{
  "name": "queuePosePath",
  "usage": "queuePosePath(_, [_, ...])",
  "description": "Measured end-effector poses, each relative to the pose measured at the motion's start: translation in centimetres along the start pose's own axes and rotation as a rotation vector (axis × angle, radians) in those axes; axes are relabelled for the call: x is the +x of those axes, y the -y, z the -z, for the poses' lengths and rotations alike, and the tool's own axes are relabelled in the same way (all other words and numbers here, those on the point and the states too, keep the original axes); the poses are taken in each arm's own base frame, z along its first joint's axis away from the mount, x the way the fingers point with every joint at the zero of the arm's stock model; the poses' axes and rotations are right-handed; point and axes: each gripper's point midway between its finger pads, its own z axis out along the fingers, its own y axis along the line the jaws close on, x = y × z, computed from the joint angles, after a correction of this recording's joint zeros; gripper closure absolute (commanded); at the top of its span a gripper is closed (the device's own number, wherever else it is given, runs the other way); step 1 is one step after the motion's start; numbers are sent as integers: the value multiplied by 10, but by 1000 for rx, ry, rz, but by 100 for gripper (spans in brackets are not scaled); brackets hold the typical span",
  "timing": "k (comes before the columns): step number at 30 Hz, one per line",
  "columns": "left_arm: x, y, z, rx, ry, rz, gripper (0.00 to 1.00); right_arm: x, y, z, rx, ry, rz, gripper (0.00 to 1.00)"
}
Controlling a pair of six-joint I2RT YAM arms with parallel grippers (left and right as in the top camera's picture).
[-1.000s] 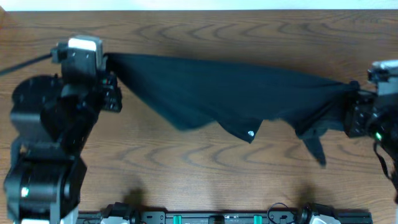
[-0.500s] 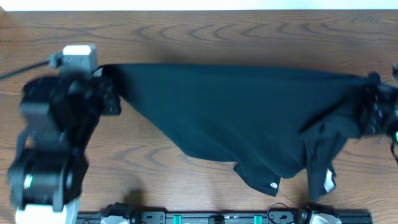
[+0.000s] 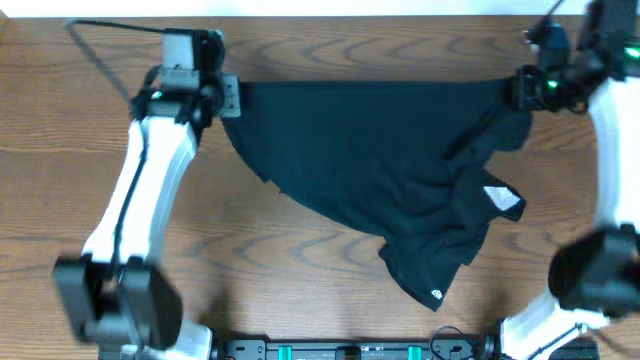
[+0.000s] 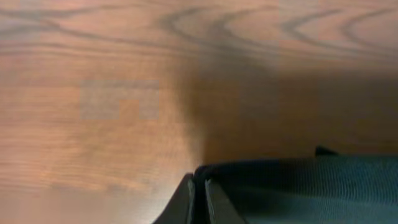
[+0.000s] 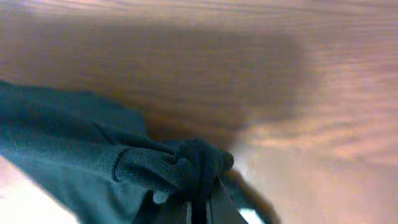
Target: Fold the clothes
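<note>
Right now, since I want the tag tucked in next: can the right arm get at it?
Probably not yet. The tag lies bare on the shirt, near the right arm, but its jaws are shut on the shirt's edge and must let go first.

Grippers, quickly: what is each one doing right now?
Left gripper: closed on the black shirt.
Right gripper: closed on the black shirt too.

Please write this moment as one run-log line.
left gripper: shut on shirt edge | right gripper: shut on bunched shirt edge | shirt: stretched between grippers, not folded, white tag showing
</note>
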Motion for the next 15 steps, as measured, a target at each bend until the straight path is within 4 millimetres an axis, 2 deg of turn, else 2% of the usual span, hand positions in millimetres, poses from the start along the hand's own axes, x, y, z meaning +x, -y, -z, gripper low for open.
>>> queuePosePath(4, [5,2,-65,-3,-12,0,94,-14,15,-67,-10,-3,18,99])
queuePosePath(8, [0,4,-115,1,48,2,94,-32,27,-124,-7,53,56,99])
queuePosePath(12, [-23,9,-144,13,184,4,94,-53,30,-156,0,141,84,99])
queuePosePath(15, [-52,19,-143,31,320,2,94,-75,31,-158,19,226,87,99])
